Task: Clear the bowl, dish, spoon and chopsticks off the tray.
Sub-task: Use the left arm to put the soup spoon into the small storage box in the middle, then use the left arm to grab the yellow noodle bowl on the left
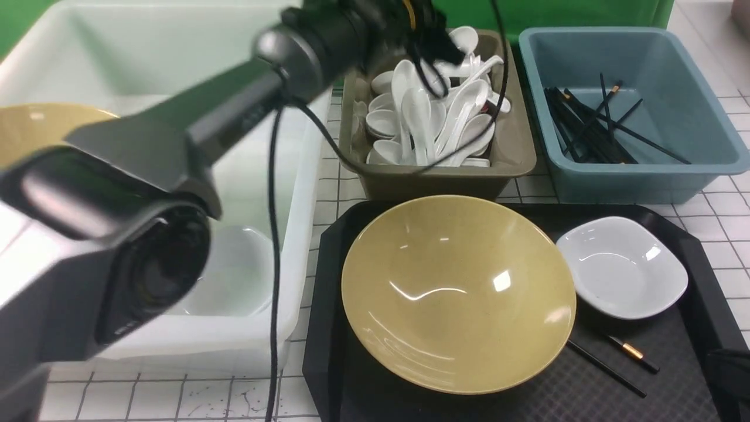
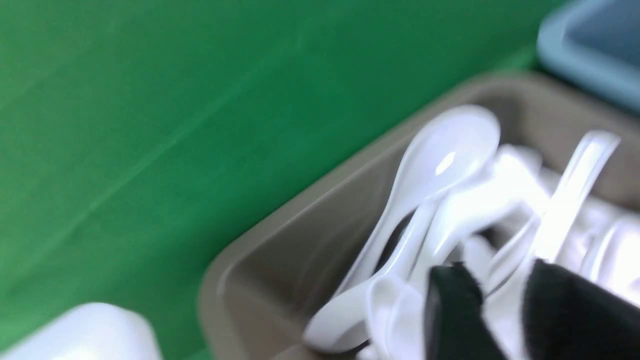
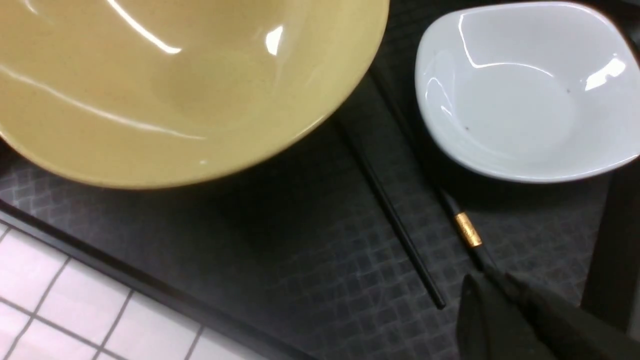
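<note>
The mustard-yellow bowl stands on the black tray, with the white dish to its right. The black chopsticks lie on the tray floor in front of the dish, partly under the bowl; they also show in the right wrist view. My left gripper is over the olive tub; in the blurred left wrist view its jaws stand a little apart above the white spoons. My right gripper is shut and empty, hovering by the gold-banded chopstick end, at the tray's front right.
The olive tub holds several white spoons. A blue tub at the back right holds several black chopsticks. A big white tub on the left holds a white dish and a yellow bowl. My left arm crosses above the white tub.
</note>
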Motion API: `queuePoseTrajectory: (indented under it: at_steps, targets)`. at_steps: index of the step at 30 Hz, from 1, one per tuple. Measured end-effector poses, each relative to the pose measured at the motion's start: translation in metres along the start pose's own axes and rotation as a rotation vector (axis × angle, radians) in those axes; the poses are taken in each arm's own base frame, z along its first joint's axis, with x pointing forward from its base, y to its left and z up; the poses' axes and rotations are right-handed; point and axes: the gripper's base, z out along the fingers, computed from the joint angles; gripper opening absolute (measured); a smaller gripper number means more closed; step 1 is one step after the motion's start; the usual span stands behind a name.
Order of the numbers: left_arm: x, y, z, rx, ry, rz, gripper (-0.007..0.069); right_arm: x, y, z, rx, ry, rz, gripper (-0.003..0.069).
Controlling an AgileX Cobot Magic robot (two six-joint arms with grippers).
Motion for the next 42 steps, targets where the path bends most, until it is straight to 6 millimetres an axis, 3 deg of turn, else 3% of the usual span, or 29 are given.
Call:
queuePoseTrajectory:
  at_steps: [3,4,7,10,13,19,29,34,35,42]
  targets:
    - [-0.013,0.001,-0.015,-0.033,0.053,-0.001,0.0311,0.000,0.000,0.000,0.000,0.000,0.000,0.0057]
    - [-0.014,0.000,-0.016,-0.033,0.050,-0.006,0.0311,0.000,0.000,0.000,0.000,0.000,0.000,0.0057]
    - [-0.031,0.007,-0.055,-0.036,0.205,-0.141,0.0390,0.000,0.000,0.000,0.000,0.001,0.000,0.0057]
    - [-0.029,0.008,-0.089,0.042,0.424,-0.203,0.0407,0.000,0.000,0.000,-0.002,0.001,0.001,0.0059]
    - [-0.020,-0.004,-0.103,0.206,0.559,-0.200,0.0409,0.000,0.002,0.000,-0.018,0.004,-0.008,0.0064]
    - [0.013,-0.044,-0.099,0.404,0.713,-0.179,0.0444,0.003,0.006,-0.001,-0.043,0.023,-0.021,0.0068]
    - [0.067,-0.066,-0.089,0.412,0.901,-0.081,0.0465,0.002,0.006,-0.001,-0.041,0.015,-0.023,0.0076]
    - [0.084,-0.083,-0.076,0.507,0.932,-0.046,0.0359,0.002,0.005,-0.001,-0.039,0.011,-0.023,0.0077]
    - [0.087,-0.087,-0.072,0.535,0.933,-0.032,0.0296,0.001,0.005,-0.001,-0.039,0.011,-0.023,0.0077]
    - [0.072,-0.079,-0.084,0.573,0.881,-0.054,0.0175,0.001,0.005,-0.001,-0.038,0.009,-0.023,0.0078]
